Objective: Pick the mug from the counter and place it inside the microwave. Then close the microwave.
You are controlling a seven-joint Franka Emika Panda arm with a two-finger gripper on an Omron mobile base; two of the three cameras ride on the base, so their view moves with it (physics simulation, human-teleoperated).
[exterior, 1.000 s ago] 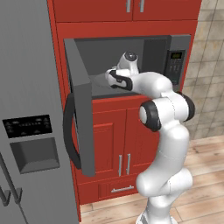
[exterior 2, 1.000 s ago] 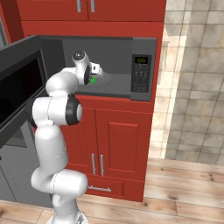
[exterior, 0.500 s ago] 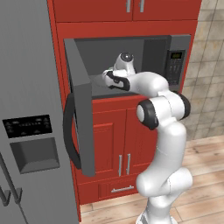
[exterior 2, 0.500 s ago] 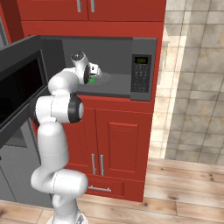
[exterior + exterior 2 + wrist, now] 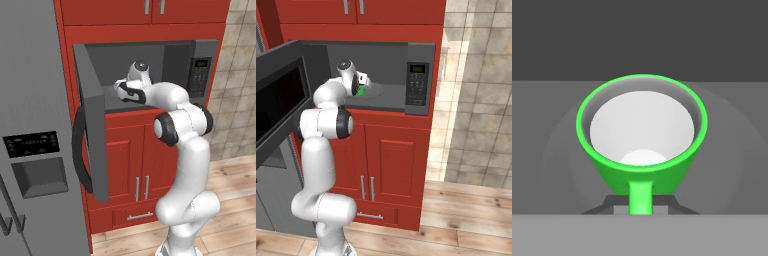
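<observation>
Clamping the small bright green mug [image 5: 641, 140] by its handle, the two-finger gripper [image 5: 359, 85] reaches inside the open grey built-in microwave [image 5: 175, 62]. Beyond lies its grey floor. Releasing, withdrawing and shutting the dark-glass door [image 5: 92, 130] remain.

Showing as a mere green sliver: the mug [image 5: 361, 91], mostly covered by the white hand from the right base view. Running off the left edge there: the microwave [image 5: 417, 85] door. Sitting too small to read: its green display. Hiding behind the mug's handle: the pincer [image 5: 641, 209] tips.
</observation>
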